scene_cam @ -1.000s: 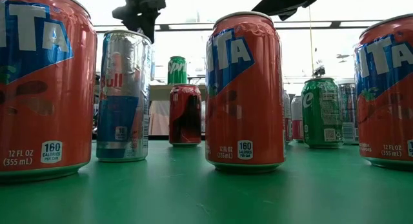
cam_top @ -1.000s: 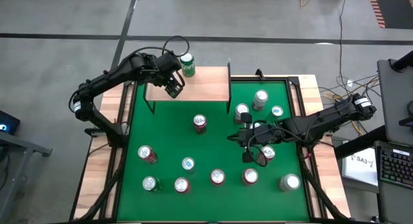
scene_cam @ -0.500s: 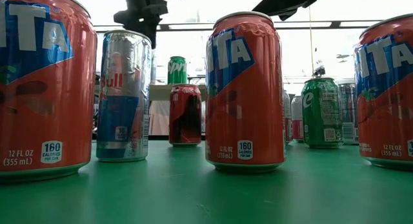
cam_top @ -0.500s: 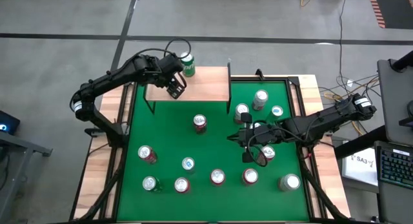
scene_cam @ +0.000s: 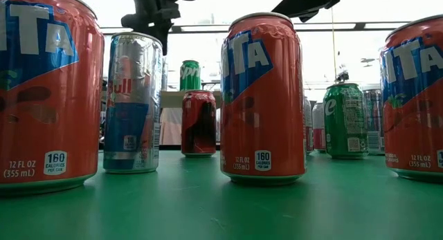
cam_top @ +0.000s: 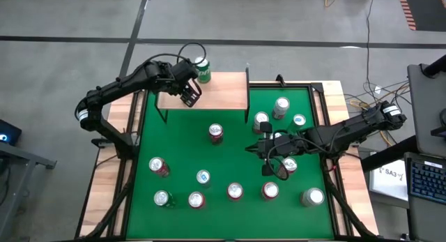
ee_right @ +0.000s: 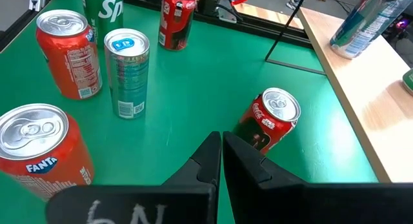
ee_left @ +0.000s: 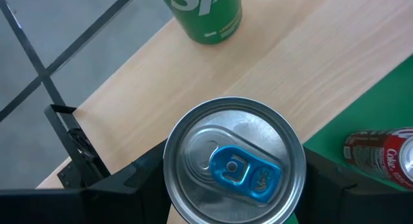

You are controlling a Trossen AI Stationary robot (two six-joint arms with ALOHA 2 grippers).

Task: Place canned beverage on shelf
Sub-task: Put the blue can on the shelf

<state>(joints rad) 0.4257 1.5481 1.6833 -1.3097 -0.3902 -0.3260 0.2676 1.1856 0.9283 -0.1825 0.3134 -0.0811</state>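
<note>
The shelf is a light-wood board on black legs at the far left of the green table. A green Sprite can stands at the middle of its far edge. My left gripper is over the shelf's left part, shut on a silver canned beverage with a blue tab. I cannot tell whether the can's base touches the board. My right gripper hangs shut and holding nothing over the table's right middle, among standing cans. My left gripper pinches the can between its two fingers, one finger on each side of the can's wall, just below the top rim. The fingers come from above, slanting down. The can stands upright, top up, over the shelf board; its lower end is hidden.
Several cans stand on the green table: a Coke can just in front of the shelf, a row along the near edge, and a cluster at the right by my right arm. The shelf's right half is bare wood.
</note>
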